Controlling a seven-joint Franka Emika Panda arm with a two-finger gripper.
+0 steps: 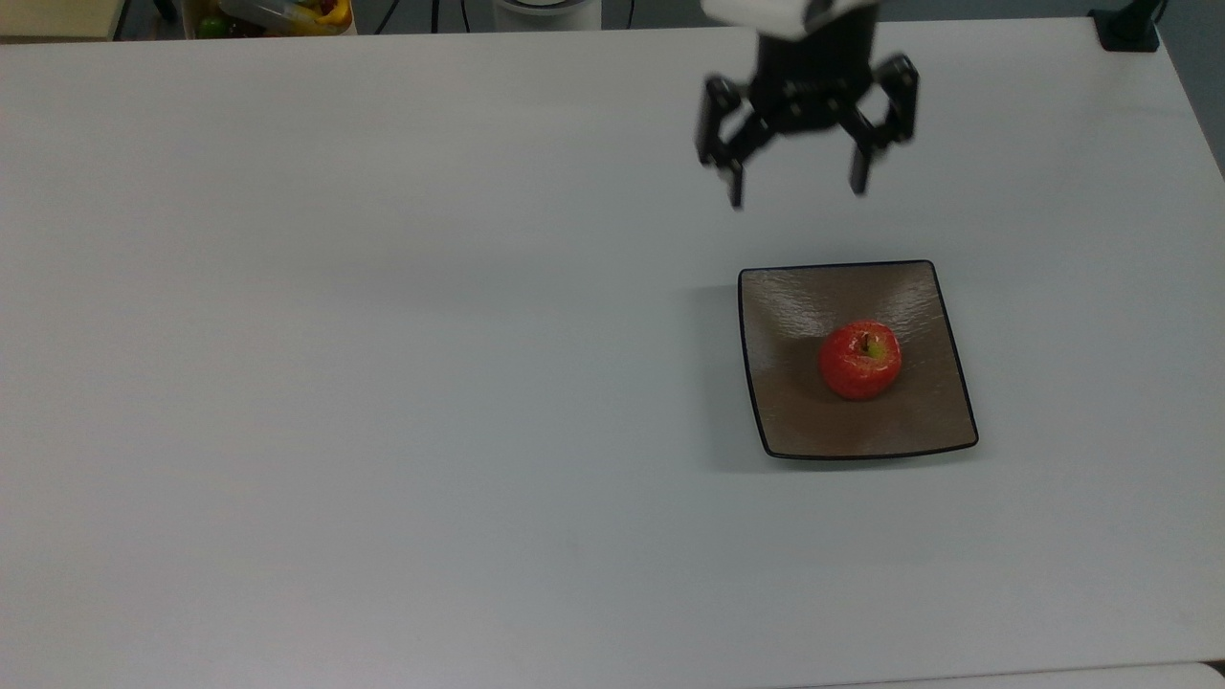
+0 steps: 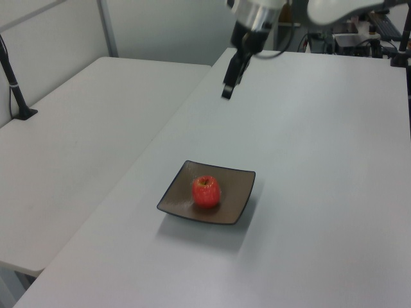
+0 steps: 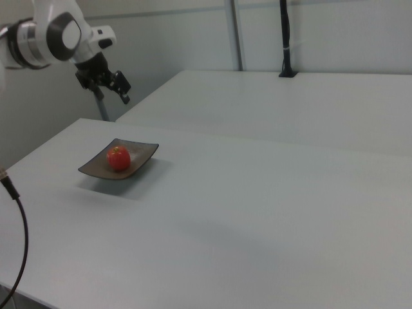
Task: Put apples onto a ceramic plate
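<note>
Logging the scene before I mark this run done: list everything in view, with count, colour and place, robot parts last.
apple: one, red with a yellow-green patch at the stem, near the middle of the plate.
ceramic plate: one, brown with a dark rim, on the table toward the top view's right.
table: one, white, under the plate.
second table: one, white, to the left view's left.
bin of coloured items: one, at the top view's upper left edge.
gripper: one, black, fingers spread, empty, raised beyond the plate.
</note>
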